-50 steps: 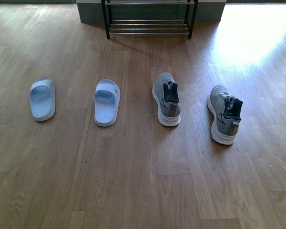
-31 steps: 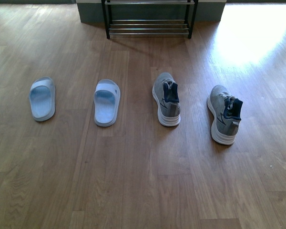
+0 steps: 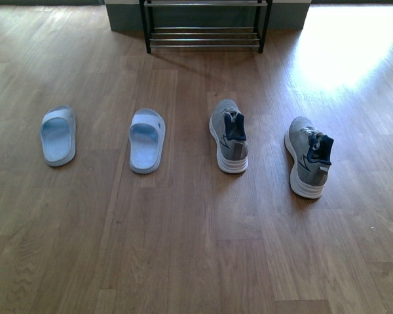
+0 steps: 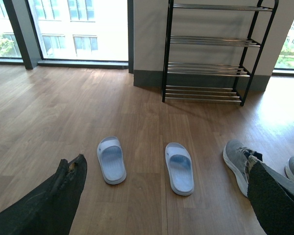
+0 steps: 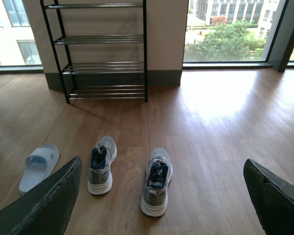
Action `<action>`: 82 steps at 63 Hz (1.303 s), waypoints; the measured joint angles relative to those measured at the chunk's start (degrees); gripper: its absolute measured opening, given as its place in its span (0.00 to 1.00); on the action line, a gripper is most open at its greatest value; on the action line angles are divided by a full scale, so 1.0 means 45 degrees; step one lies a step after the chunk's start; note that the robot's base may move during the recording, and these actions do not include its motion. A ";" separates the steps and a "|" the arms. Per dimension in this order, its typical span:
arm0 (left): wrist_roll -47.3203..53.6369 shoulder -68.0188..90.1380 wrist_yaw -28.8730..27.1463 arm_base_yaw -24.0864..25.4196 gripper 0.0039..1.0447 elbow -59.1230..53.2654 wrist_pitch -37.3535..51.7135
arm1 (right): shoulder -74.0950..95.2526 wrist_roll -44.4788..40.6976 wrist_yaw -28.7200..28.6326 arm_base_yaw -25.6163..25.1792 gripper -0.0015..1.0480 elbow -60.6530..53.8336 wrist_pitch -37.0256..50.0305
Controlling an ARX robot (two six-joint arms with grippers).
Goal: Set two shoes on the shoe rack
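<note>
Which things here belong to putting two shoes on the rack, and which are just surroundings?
Belongs to the job:
shoe rack
left sneaker
right sneaker
left slide
right slide

Just surroundings:
wooden floor
windows
wall behind the rack

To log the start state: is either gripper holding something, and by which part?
Nothing is held. The left gripper and the right gripper are open; slides and sneakers lie on the floor.

Front camera looks down steeply; both wrist cameras share the shoe rack (image 4: pixel 206 41).
</note>
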 joint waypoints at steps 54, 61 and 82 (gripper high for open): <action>0.0000 0.0000 0.0000 0.0000 0.91 0.0000 0.0000 | 0.0000 0.0000 0.0000 0.0000 0.91 0.0000 0.0000; 0.0000 0.0000 0.0000 0.0000 0.91 0.0000 -0.0005 | -0.0005 0.0000 0.0000 0.0000 0.91 0.0000 0.0000; 0.0000 0.0000 0.0000 0.0000 0.91 0.0000 -0.0005 | 0.0000 0.0000 -0.0005 0.0005 0.91 0.0000 0.0000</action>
